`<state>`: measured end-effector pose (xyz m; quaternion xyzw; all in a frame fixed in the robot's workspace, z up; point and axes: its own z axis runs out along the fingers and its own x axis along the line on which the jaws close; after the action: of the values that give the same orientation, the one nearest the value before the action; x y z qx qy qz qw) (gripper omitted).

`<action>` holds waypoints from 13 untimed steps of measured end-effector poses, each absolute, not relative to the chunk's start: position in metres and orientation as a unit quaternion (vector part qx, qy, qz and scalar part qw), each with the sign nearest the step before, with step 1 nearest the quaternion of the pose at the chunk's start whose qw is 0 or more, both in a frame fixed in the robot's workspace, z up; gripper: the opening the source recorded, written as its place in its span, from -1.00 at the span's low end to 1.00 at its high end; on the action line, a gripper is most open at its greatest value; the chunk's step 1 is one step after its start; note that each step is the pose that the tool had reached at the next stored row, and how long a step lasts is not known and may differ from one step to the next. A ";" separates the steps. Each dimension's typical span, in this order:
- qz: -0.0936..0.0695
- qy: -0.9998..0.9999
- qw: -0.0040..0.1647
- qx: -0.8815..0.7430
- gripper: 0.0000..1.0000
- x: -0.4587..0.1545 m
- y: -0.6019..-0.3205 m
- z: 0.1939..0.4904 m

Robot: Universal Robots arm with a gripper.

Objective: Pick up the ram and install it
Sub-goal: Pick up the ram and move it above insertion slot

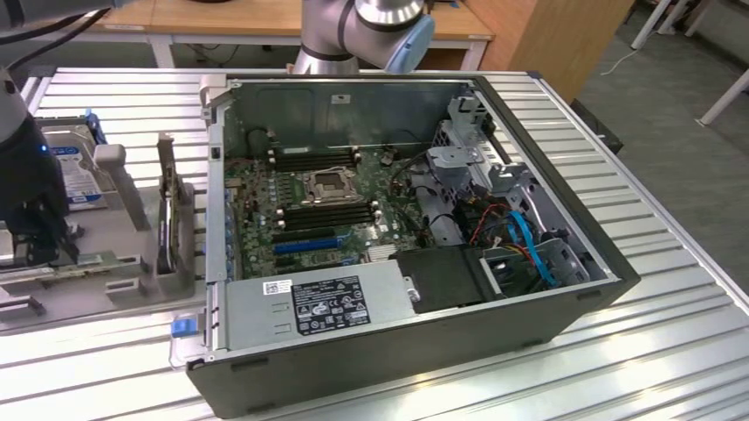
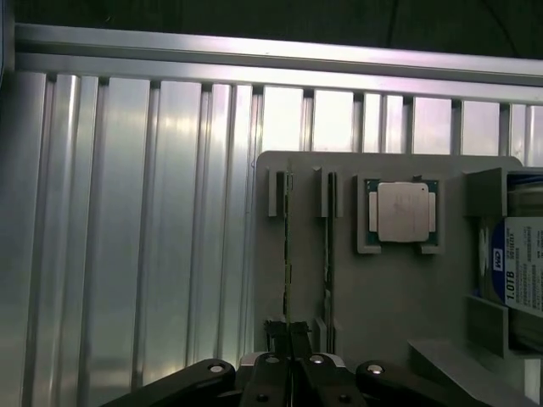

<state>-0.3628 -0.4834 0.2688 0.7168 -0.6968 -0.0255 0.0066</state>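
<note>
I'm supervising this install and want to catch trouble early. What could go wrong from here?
The gripper is shut on the thin ram standing on edge in the grey holder; lifted crooked, it may bind in its slot. A second stick stands close beside it and could be knocked.

Ram [image 2: 287, 246] upright in holder [image 2: 382, 297], CPU [image 2: 403, 212] beside.
</note>
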 end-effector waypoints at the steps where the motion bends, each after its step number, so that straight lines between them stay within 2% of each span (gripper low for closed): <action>1: -0.026 -0.697 0.007 0.717 -0.76 -0.363 -0.483 0.270; 13: -0.025 -0.697 0.007 0.716 -0.76 -0.363 -0.483 0.289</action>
<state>-0.3628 -0.4834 0.2893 0.7162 -0.6974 -0.0255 0.0065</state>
